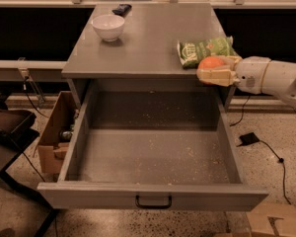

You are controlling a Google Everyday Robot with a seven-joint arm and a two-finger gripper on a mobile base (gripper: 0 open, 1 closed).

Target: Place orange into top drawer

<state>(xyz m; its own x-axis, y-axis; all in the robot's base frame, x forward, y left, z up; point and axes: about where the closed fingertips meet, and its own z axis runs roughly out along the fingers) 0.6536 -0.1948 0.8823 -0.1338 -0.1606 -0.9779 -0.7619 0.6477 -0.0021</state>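
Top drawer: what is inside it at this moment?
Inside the top drawer only scattered crumbs lie on the grey floor. The orange is not in it: the gripper holds it above the drawer's back right corner, covering a little of that corner.

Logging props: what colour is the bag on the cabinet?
The bag is green, camera view; the hand, holding the orange, is beside it.
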